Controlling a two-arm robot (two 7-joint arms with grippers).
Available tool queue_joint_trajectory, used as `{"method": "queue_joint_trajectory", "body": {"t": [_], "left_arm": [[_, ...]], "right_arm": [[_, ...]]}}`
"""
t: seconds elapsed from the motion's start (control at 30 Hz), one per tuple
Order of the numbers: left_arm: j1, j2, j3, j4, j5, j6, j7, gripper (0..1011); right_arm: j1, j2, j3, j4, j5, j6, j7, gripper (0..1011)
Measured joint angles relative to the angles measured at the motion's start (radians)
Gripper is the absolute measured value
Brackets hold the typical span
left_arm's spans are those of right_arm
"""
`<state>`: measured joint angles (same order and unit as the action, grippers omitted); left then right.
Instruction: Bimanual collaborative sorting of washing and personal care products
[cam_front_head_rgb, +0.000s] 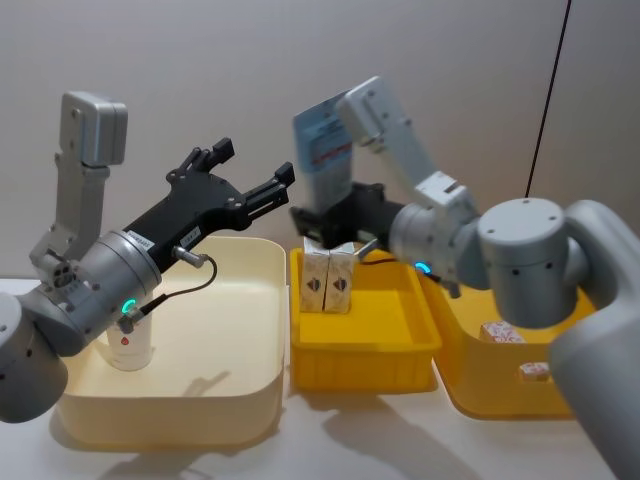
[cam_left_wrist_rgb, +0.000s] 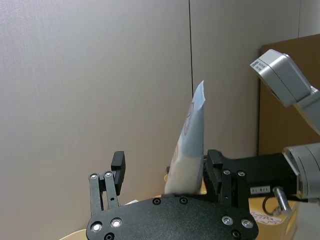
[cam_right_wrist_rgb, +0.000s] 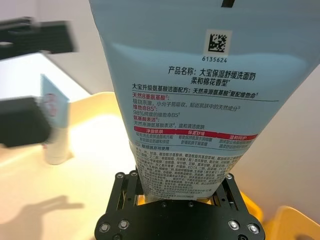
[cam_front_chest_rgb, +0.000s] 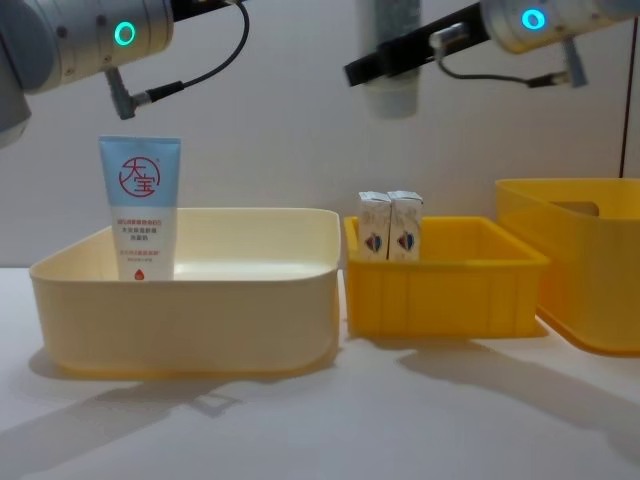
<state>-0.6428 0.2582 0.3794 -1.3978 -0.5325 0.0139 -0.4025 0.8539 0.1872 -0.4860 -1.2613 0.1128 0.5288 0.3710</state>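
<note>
Head view:
- Left tool: up in the air over the cream bin, its fingers wide apart and holding nothing.
- Right tool: above the back of the middle yellow bin, clamped on the bottom end of the tall pale tube, which stands up straight in the air.
- Beige cartons: two, side by side and touching, upright at the back left of the middle yellow bin.
- Right yellow bin: more small cartons lie inside it.
- Light blue tube: in the cream bin, on the left, partly behind the left arm.

Left wrist view:
- Left tool: fingers apart, nothing between them.
- Tall pale tube: farther off, past the open fingers, held by the right tool.

Right wrist view:
- Right tool: closed tight on the tall pale tube, whose printed side and square code face the camera.
- Light blue tube: standing in the cream bin.

Chest view:
- Light blue tube: upright, cap down, at the left side of the cream bin, red round logo facing front.
- Beige cartons: upright in the middle yellow bin, touching each other.
- Tall pale tube: hanging high above the middle yellow bin.
- Table: white, with all three bins on it.
</note>
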Motion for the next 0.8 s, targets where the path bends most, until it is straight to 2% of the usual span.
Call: {"method": "queue_joint_trajectory", "body": {"t": [0.47,0.8], "left_arm": [[0.000,0.000,0.000,0.000,0.000,0.000,0.000,1003],[0.000,0.000,0.000,0.000,0.000,0.000,0.000,1003]], "right_arm": [[-0.009,0.037,0.088,-0.022,-0.027,0.055,-0.104,598],[0.000,0.045,0.146,0.002,-0.051,0.115,-0.189,598]]}}
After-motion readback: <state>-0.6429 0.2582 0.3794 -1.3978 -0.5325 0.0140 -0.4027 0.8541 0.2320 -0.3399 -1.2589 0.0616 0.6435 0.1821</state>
